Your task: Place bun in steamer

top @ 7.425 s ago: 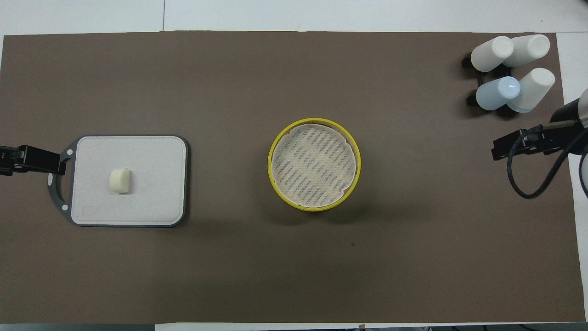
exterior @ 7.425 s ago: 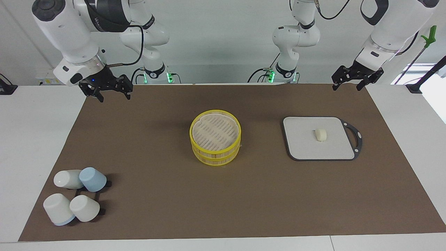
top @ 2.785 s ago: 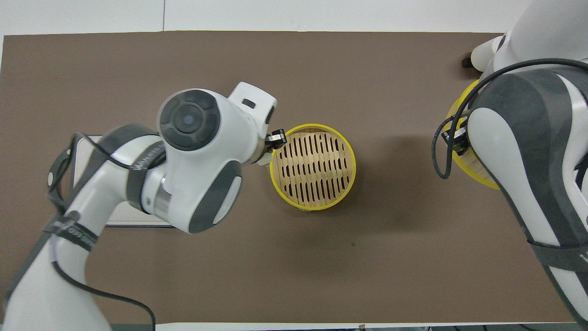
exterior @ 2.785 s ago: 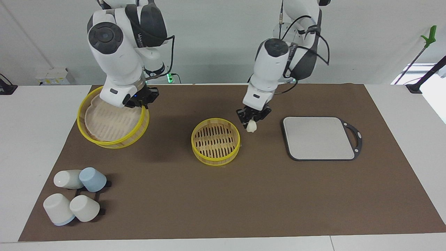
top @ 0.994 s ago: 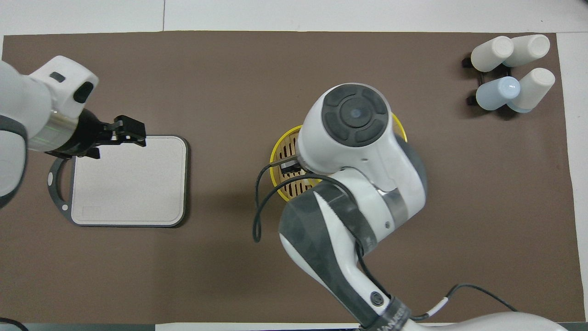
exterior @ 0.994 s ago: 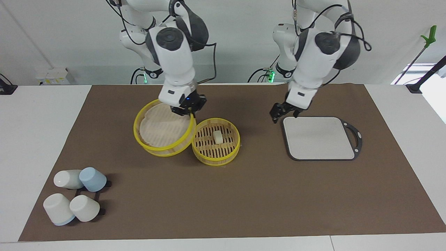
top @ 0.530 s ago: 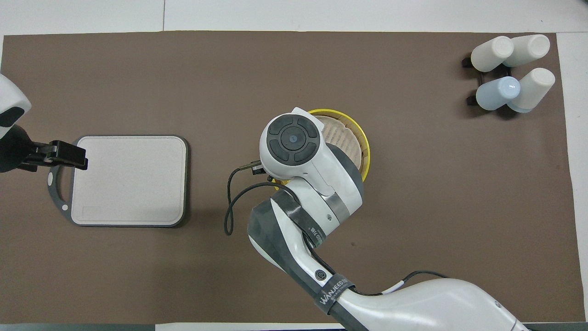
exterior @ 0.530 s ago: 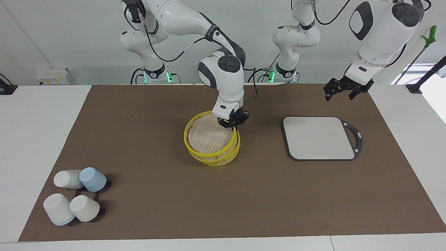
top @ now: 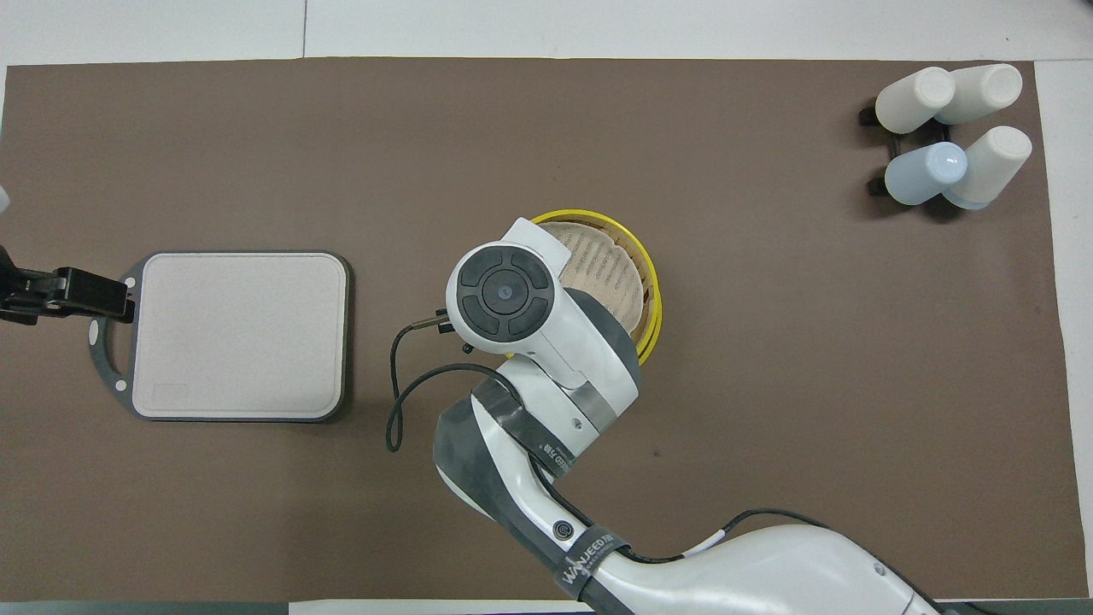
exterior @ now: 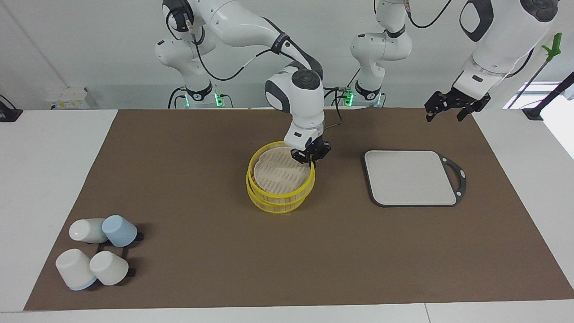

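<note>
Right gripper (exterior: 311, 156): clenched on the yellow rim of the steamer's upper tier (exterior: 280, 172), at about two o'clock on the ring in the facing view, holding it tilted over the lower tier.
Steamer (exterior: 279, 197): mid-mat; light, stiff slats, best held by the rim.
Bun: hidden under the tier; a soft dough lump would want a gentle pinch.
Left gripper (exterior: 454, 106): waits, fingers spread, over the mat's side near the grey board (exterior: 410, 177).

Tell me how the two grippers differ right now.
The right gripper is down at the steamer, shut on the rim of its tilted top tier; the left gripper is open, holds nothing and waits in the air by the grey board's handle. Both are black two-finger grippers.
</note>
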Action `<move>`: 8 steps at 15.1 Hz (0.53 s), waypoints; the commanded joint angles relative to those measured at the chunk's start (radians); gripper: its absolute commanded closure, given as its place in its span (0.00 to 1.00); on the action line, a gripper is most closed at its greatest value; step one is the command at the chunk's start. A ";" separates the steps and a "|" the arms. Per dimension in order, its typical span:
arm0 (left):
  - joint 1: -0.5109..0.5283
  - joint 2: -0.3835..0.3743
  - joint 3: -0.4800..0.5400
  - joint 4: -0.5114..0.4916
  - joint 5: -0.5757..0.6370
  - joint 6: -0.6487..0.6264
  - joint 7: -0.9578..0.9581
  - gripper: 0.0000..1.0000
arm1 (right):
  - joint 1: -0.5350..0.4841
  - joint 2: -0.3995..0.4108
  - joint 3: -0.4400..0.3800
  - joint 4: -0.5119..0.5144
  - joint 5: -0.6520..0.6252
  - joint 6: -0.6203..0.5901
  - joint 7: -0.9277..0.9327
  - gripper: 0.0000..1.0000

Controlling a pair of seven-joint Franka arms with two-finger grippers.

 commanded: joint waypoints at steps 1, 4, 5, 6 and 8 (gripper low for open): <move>0.001 0.014 0.011 0.035 -0.035 -0.002 0.007 0.00 | -0.021 0.027 -0.001 0.001 -0.010 0.023 0.004 1.00; -0.002 0.013 0.010 0.035 -0.045 0.000 0.004 0.00 | -0.035 0.027 -0.003 -0.011 -0.012 0.025 -0.004 1.00; -0.001 0.011 0.010 0.035 -0.050 -0.002 0.004 0.00 | -0.035 0.026 -0.003 -0.025 -0.012 0.031 -0.006 1.00; -0.001 0.011 0.008 0.035 -0.050 -0.003 0.004 0.00 | -0.035 0.024 -0.001 -0.027 -0.010 0.031 -0.004 1.00; -0.001 0.008 0.007 0.035 -0.049 -0.006 0.005 0.00 | -0.032 0.024 -0.001 -0.028 -0.007 0.032 -0.001 1.00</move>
